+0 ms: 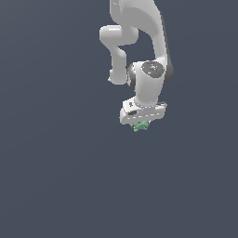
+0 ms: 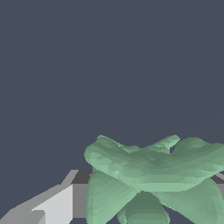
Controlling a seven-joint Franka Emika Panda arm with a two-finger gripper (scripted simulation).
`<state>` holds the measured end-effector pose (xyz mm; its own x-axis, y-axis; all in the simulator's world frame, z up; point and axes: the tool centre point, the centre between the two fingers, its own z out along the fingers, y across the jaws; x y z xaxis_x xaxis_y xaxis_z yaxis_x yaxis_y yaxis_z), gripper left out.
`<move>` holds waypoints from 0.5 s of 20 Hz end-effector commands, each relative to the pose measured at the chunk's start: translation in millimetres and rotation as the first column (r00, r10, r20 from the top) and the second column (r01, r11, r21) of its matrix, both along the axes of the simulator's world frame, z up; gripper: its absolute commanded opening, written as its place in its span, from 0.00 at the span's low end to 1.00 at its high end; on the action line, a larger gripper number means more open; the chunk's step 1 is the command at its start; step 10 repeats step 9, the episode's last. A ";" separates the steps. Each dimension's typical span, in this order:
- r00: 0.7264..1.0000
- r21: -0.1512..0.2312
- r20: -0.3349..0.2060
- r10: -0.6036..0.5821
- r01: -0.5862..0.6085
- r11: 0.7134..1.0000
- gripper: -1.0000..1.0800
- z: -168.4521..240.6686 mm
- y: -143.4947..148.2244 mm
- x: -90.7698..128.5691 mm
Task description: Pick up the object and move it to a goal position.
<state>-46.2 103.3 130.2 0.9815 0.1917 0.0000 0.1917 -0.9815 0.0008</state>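
Note:
The object (image 1: 140, 126) is a small light-green knobbly lump that peeks out just below the white hand of the arm in the exterior view. My gripper (image 1: 141, 124) sits right over it, and its fingers are hidden behind the hand and the lump. In the wrist view the object (image 2: 153, 175) fills the near part of the picture, a star-like cluster of green lobes lying against a grey finger (image 2: 57, 205). The gripper looks shut on the object, though the contact at the pads is covered by the lobes.
The white Panda arm (image 1: 148, 69) reaches down from the top of the exterior view. Around it lies a plain dark grey-blue surface (image 1: 56, 162) with no other objects, edges or markers showing.

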 end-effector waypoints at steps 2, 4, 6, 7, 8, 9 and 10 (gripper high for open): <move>1.000 0.000 0.000 -0.001 0.001 1.000 0.00 9.2 17.2 -14.0; 1.000 0.000 0.000 -0.001 0.001 1.000 0.00 13.0 24.5 -19.2; 1.000 0.000 0.000 -0.001 0.001 1.000 0.00 15.6 29.6 -22.8; 1.000 0.000 0.000 -0.001 0.001 1.000 0.00 16.4 31.2 -23.9; 1.000 0.000 0.000 -0.001 0.001 1.000 0.00 17.0 32.2 -24.5; 1.000 0.000 0.000 -0.001 0.001 1.000 0.00 17.2 32.3 -24.7; 1.000 0.000 0.000 -0.001 0.001 1.000 0.00 17.2 32.3 -24.7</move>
